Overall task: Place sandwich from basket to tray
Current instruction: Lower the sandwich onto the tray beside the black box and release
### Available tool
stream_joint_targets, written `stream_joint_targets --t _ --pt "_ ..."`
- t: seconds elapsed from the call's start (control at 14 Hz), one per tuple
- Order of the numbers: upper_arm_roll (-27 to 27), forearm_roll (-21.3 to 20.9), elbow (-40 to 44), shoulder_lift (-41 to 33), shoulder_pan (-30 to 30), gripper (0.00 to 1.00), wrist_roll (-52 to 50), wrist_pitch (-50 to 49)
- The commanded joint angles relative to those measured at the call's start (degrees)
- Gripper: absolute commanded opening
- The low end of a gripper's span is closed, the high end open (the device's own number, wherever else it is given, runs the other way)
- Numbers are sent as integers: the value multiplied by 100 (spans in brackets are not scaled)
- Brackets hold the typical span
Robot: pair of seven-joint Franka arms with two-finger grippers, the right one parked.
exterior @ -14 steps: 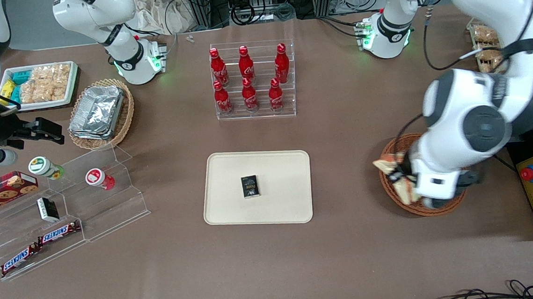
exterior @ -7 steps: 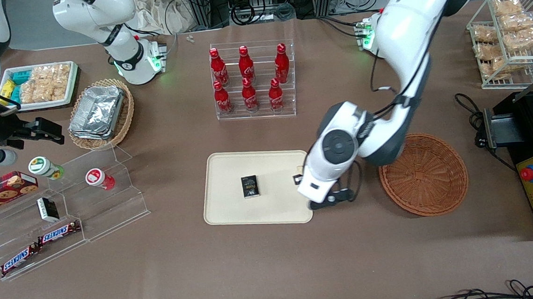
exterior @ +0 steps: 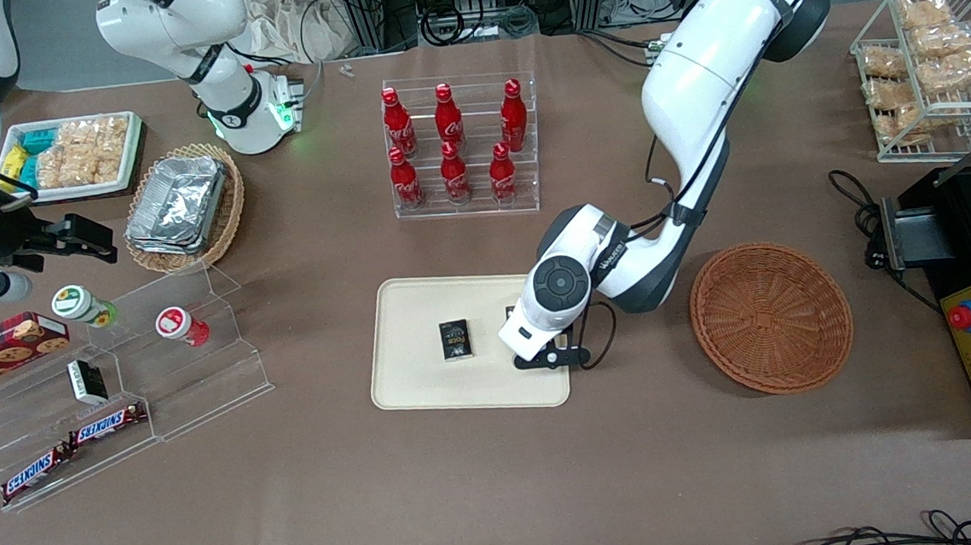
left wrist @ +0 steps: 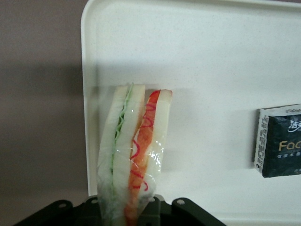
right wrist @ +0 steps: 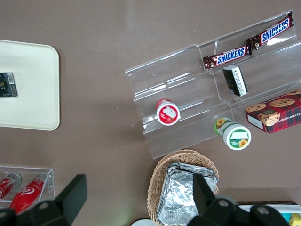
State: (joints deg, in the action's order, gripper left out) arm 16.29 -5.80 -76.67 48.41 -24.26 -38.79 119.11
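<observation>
My left gripper point(exterior: 532, 333) hangs over the edge of the cream tray point(exterior: 425, 379) that is nearest the reddish-brown wicker basket point(exterior: 771, 317). In the front view the hand hides the sandwich. In the left wrist view the gripper point(left wrist: 129, 212) is shut on the wrapped sandwich point(left wrist: 134, 150), a white wedge with green and orange-red filling. The sandwich hangs just above the tray point(left wrist: 211, 56), close to its rim. The basket holds nothing.
A small black packet point(exterior: 456, 340) lies mid-tray, toward the parked arm from the gripper. A clear rack of red bottles point(exterior: 461, 146) stands farther from the camera. A stepped acrylic shelf point(exterior: 118, 392) and a tan foil basket point(exterior: 182, 206) are toward the parked arm's end.
The left arm carried the sandwich out of the basket and across to the tray, then a little farther in over the tray. The basket is left empty.
</observation>
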Motion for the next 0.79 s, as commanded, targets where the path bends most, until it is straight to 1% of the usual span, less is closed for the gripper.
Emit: stream_joint_targets --t 0.0,0.07,0.29,0.36,0.43,0.57,0.71 --pt "-11 -106 371 300 -8 69 100 199" --pt "-11 -106 380 301 -8 100 82 218" --pt "-20 -106 389 179 53 100 30 157" --pt "-20 -80 380 -31 62 100 3 95" --pt "-29 -71 372 -251 166 100 -6 -201" --pt "-3 -36 311 -655 552 100 -6 -712" --pt "-11 -27 -275 -1409 746 100 56 -942"
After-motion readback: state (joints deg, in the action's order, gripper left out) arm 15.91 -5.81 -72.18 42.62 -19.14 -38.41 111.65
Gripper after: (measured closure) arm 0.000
